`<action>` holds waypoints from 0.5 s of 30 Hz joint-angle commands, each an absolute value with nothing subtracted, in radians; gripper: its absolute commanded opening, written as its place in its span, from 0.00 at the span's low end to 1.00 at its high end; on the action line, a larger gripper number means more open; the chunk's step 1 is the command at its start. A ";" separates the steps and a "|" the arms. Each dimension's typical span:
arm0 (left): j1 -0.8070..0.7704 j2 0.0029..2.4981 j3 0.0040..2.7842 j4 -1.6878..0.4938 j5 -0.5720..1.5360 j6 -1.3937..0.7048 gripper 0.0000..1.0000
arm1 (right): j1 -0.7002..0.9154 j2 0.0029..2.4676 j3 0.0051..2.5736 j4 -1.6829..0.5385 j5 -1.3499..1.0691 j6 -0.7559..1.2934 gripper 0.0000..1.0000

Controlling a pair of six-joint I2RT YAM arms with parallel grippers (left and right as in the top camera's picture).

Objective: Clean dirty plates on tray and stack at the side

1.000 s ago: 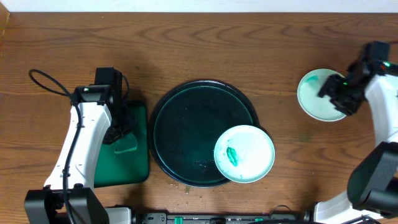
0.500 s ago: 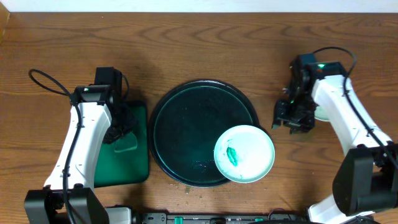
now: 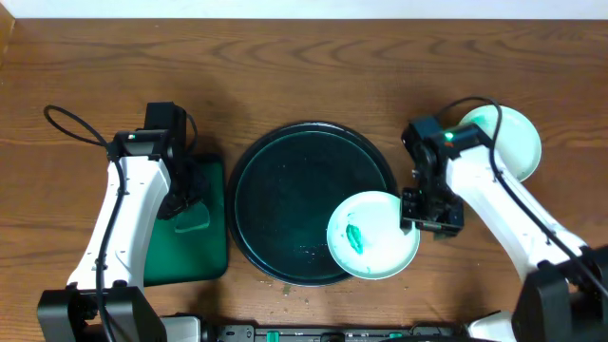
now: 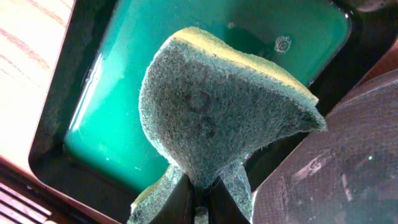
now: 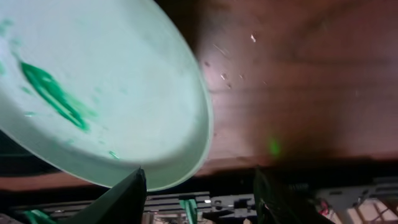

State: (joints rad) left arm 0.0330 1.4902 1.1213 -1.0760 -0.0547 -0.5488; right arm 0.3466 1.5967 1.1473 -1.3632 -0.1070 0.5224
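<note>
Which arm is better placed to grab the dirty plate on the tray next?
Right. The right gripper, open, hangs at the rim of the stained plate; the left gripper holds the sponge over the green basin, across the tray.

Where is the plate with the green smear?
Overhead, the smeared plate sits on the dark tray at its lower-right rim, close by the right pincer.

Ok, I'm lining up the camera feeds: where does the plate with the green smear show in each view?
Overhead: the smeared plate lies lower right of centre, overlapping the dark tray at its rim.
Left wrist: not in it; the sponge fills the view.
Right wrist: the smeared plate fills the upper left.
Shared landmark: the green smear, in the overhead and right wrist views.
</note>
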 commanded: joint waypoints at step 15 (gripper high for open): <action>0.039 1.496 1.116 -1.075 -0.060 -0.535 0.07 | 0.355 1.486 0.818 -0.971 -0.189 0.660 0.55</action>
State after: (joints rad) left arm 0.0330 1.4902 1.1213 -1.0729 -0.0547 -0.5488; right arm 0.3485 1.4956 0.8421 -1.0088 -0.1661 0.6281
